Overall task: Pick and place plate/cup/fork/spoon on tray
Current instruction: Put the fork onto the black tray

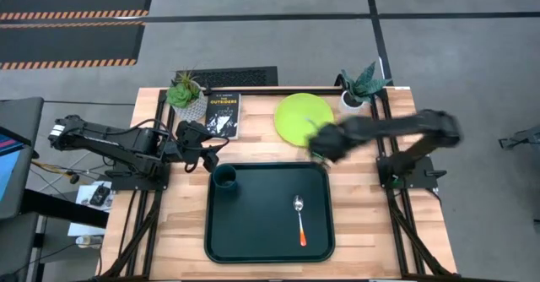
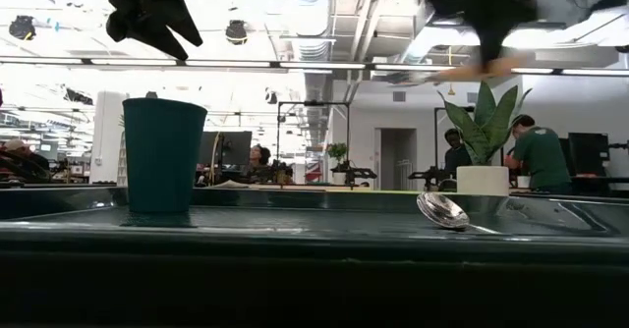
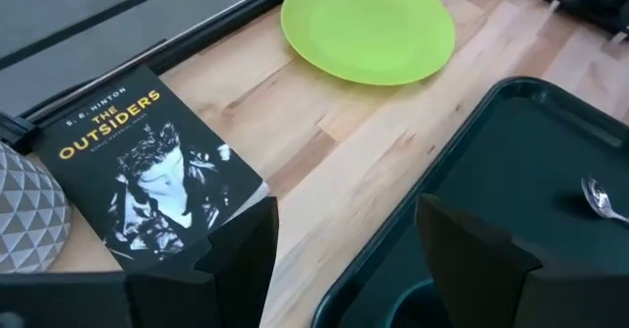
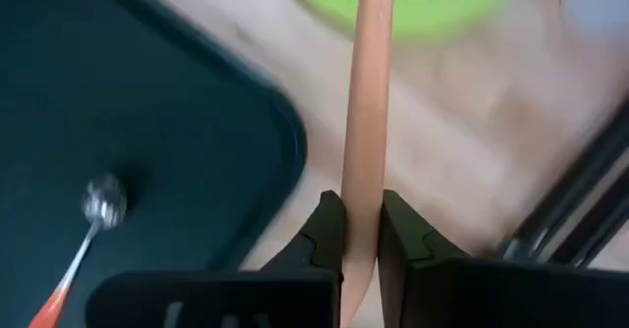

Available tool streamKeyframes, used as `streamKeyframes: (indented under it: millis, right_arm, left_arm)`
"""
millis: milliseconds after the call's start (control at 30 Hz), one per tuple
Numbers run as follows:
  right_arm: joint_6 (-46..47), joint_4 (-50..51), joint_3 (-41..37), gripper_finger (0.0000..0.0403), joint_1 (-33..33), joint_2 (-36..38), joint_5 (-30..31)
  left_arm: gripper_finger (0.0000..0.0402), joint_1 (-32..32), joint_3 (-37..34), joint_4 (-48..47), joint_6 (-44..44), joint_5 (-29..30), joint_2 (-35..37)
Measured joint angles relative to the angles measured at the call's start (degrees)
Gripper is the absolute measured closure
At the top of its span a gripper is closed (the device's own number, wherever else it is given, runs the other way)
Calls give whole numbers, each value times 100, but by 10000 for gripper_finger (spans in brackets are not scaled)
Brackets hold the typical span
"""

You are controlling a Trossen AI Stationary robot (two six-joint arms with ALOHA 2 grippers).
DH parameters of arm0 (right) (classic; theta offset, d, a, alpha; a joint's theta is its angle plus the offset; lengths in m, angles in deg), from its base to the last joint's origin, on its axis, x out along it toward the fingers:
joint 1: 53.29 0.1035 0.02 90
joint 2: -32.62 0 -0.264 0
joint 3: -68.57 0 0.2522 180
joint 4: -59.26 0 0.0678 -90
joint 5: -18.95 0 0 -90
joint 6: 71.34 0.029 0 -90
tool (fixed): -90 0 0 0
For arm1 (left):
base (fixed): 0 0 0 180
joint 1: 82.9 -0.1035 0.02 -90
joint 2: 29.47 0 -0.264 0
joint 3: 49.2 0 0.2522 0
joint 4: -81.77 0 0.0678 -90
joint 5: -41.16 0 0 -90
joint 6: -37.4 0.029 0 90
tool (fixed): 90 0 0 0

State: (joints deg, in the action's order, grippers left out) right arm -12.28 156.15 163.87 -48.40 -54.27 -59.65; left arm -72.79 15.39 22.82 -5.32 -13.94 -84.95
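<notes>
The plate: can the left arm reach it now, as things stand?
Probably yes. The left gripper is open and empty, near the tray's back left corner, and only bare wood lies between it and the plate; the book lies aside.

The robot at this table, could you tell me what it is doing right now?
It is loading a tray. The cup and spoon already sit on it. The right gripper is shut on the fork and holds it near the tray's far right corner. The plate is on the table; the left gripper hangs open above the cup.
</notes>
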Motion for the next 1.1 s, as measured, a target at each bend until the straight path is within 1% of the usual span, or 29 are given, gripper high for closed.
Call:
streamKeyframes:
  millis: [33, 100, 133, 200, 300, 333, 400, 500, 567, 667, 767, 867, 1033, 1100]
  right_arm:
    - [573, -202, -449, 370, 312, 457, -46]
    - [1764, -935, -1346, 370, 1049, 1214, -83]
    - [2327, -1508, -1787, 370, 1453, 1537, -4]
    - [3402, -2702, -2603, 370, 2264, 2003, 422]
    - [4560, -4382, -3610, 369, 3285, 2209, 1372]
    - [4878, -4939, -3865, 368, 3544, 2143, 1698]
    - [5345, -5736, -4198, 366, 3935, 1855, 2235]
    - [5922, -6421, -4275, 365, 4339, 1178, 2723]
    - [6171, -6859, -4153, 365, 4517, 685, 2939]
    - [6409, -7364, -3833, 365, 4679, -73, 2930]
    - [6827, -7523, -3416, 364, 4789, -690, 2928]
    - [7159, -7475, -3143, 364, 4879, -1094, 2914]
    - [7208, -7722, -3075, 364, 4839, -1415, 2610]
    - [7208, -7734, -3075, 362, 4787, -1491, 2583]
  left_arm:
    - [173, 0, 0, 0, 0, -2, 0]
    - [173, -2, 0, 0, -4, 0, 0]
    - [173, -2, 0, 0, -7, 0, 0]
    - [173, -1, 0, 0, -19, 0, 0]
    - [173, -2, 0, 2, -121, 13, 0]
    - [173, -2, 0, 5, -151, 33, 0]
    - [173, -2, 0, 4, -198, 37, 0]
    - [173, -2, 0, 5, -294, 42, 0]
    - [173, -2, 0, 7, -352, 48, 0]
    - [173, -2, 0, 21, -401, 133, 0]
    - [173, -2, 0, 20, -455, 172, 0]
    - [173, -2, 0, 21, -466, 181, 0]
    - [173, -2, 0, 24, -473, 198, 0]
    - [173, -2, 0, 24, -473, 205, 0]
